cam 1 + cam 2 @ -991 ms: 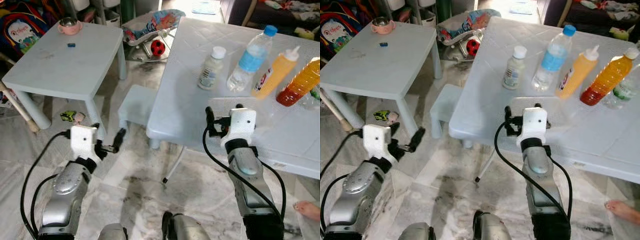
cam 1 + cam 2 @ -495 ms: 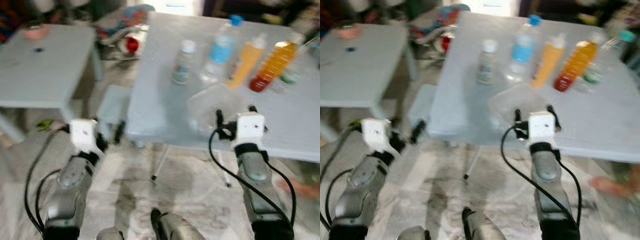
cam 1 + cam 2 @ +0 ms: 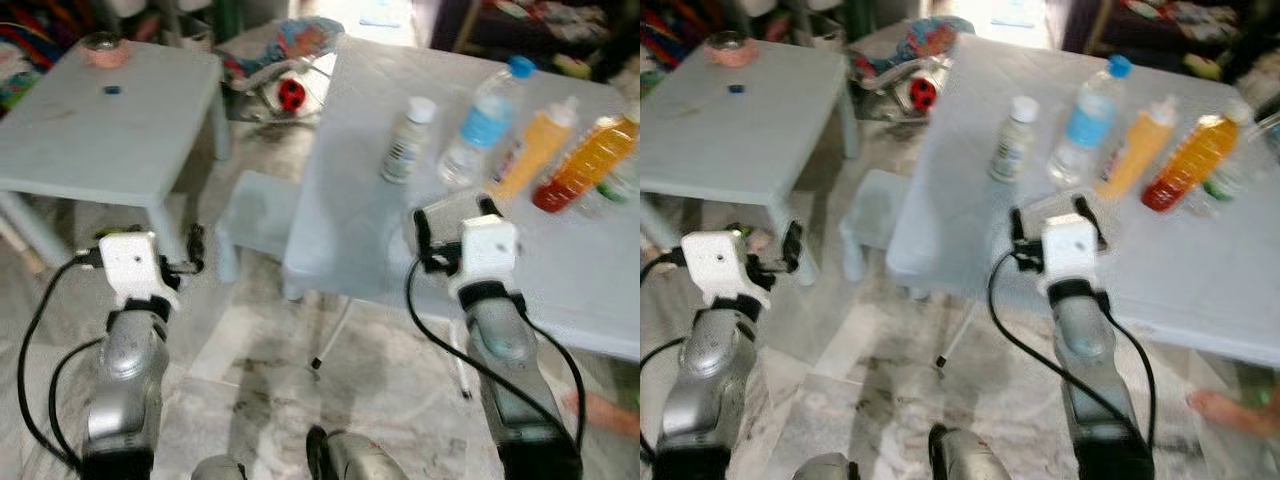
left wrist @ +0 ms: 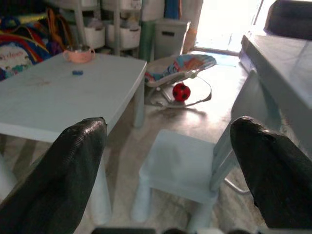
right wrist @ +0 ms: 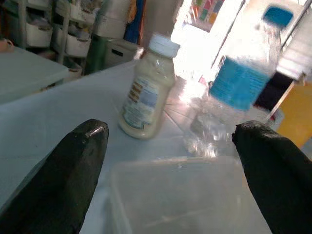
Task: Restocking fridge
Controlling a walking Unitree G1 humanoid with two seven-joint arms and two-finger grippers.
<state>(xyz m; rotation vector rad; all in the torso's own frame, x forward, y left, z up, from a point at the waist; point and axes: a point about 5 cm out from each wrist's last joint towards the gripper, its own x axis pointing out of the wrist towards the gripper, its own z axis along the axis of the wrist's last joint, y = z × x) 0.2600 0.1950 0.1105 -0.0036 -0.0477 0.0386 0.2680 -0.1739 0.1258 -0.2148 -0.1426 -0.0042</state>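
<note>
Right fingers (image 5: 78, 175) spread wide over the worktop (image 5: 53, 112). Clear tub (image 5: 185, 200) between them. Behind the tub: white bottle (image 5: 146, 90), and beside it a blue-label water bottle (image 5: 234, 92).

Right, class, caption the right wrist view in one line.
Open right pincer over a clear tub, facing a white bottle and a water bottle.

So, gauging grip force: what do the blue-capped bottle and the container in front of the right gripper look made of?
Blue-capped bottle: clear thin plastic, glossy; the background shows through it. Container: translucent, slightly frosted plastic, probably rigid, with a rounded rim. Right gripper open.
</note>
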